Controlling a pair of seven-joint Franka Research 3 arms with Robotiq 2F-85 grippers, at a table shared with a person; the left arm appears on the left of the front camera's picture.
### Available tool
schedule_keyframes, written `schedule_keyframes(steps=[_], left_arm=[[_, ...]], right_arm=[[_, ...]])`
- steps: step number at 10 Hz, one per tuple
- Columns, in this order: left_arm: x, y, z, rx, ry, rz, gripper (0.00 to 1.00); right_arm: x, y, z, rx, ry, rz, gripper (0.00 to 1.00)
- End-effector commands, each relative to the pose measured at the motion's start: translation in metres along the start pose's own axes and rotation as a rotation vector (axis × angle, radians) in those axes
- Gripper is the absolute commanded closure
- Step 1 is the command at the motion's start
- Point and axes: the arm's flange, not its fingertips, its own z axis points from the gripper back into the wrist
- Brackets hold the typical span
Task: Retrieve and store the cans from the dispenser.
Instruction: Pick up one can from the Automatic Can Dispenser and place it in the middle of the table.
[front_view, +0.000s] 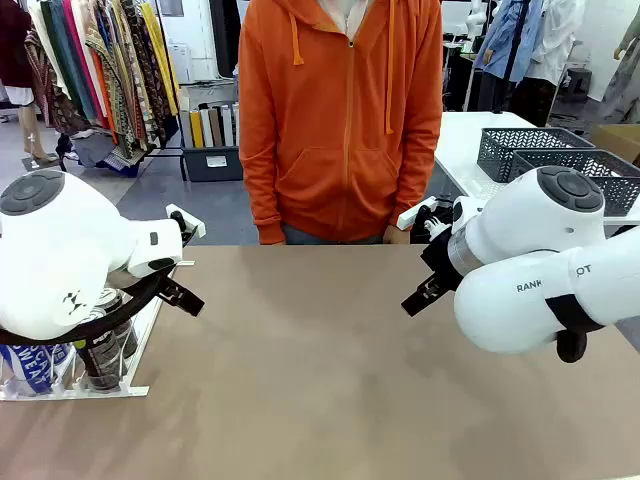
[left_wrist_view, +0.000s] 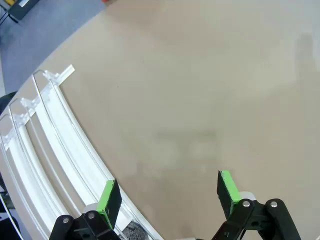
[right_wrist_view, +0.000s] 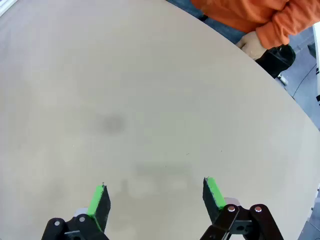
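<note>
The dispenser (front_view: 75, 390) is a white rack of thin rails at the table's near left corner. Dark cans (front_view: 100, 350) and a blue-and-white can (front_view: 30, 368) stand in it, partly hidden by my left arm. In the left wrist view the dispenser's curved rails (left_wrist_view: 50, 145) run along the left side, bare in their upper stretch. My left gripper (left_wrist_view: 167, 192) hangs open above the table beside those rails, holding nothing; its black finger also appears in the front view (front_view: 180, 296). My right gripper (right_wrist_view: 156, 197) is open over bare tabletop on the right (front_view: 422, 296).
A person in an orange hoodie (front_view: 340, 120) stands at the far edge, hands (right_wrist_view: 252, 45) held at the table's rim. Dark grey lattice baskets (front_view: 545, 150) sit on a white table behind, at the right. The brown tabletop (front_view: 320, 370) stretches between the arms.
</note>
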Motion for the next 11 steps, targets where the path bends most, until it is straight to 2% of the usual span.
schedule_keyframes(steps=[1,11], left_arm=[[0.0001,0.0000,0.0003,0.000,-0.001,0.000,0.00],[0.0001,0.0000,0.0003,0.000,-0.001,0.000,0.00]], right_arm=[[0.0000,0.0000,0.0000,0.000,0.000,0.000,0.00],[0.0000,0.0000,0.0000,0.000,0.000,0.000,0.00]])
